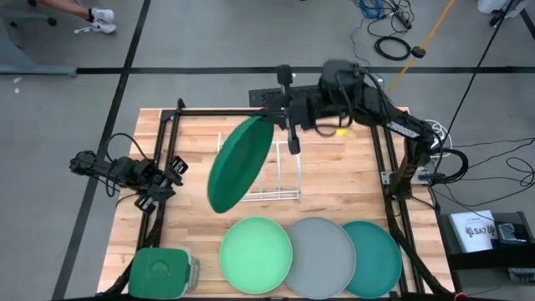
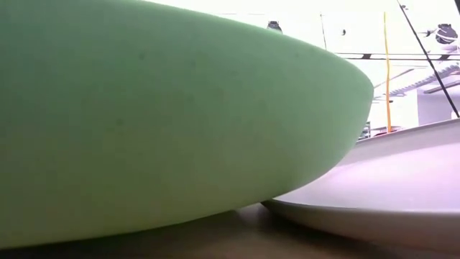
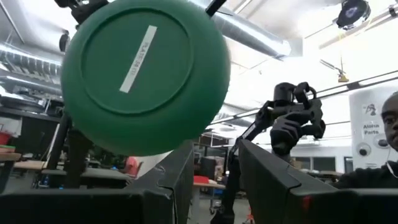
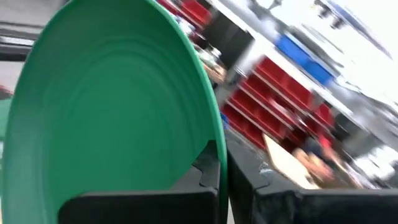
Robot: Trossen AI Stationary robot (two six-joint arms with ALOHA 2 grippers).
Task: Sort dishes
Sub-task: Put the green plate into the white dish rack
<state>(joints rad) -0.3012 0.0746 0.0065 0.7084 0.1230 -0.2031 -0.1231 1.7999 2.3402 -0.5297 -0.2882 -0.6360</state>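
On my screens the wooden surface [image 1: 334, 180] fills most of the high view, framed by black rails, with grey floor, black floor lines and loose cables around it and a person's shoe at the far left corner. The largest thing in play is the dark green plate [image 1: 240, 163], lifted clear of the surface and tilted steeply on edge just left of the white wire rack [image 1: 280, 180], which stands empty near the middle. My right gripper [image 1: 269, 115] reaches in from the far right and its jaws are clamped on the plate's far rim; the right wrist view shows the rim pinched between the dark fingers [image 4: 214, 171]. Along the near edge three plates lie flat in a row: the light mint green plate [image 1: 256, 254] on the left, the grey plate [image 1: 321, 256] touching or slightly overlapping it in the middle, and the teal plate [image 1: 374, 257] on the right, partly tucked under the grey one. In the low view the mint plate and the grey one block nearly everything. The green square container [image 1: 161, 273] sits at the near left corner; I cannot tell what it holds. My left gripper [image 1: 173, 171] waits over the left side, jaws apart. A person shows at the edge of the left wrist view.
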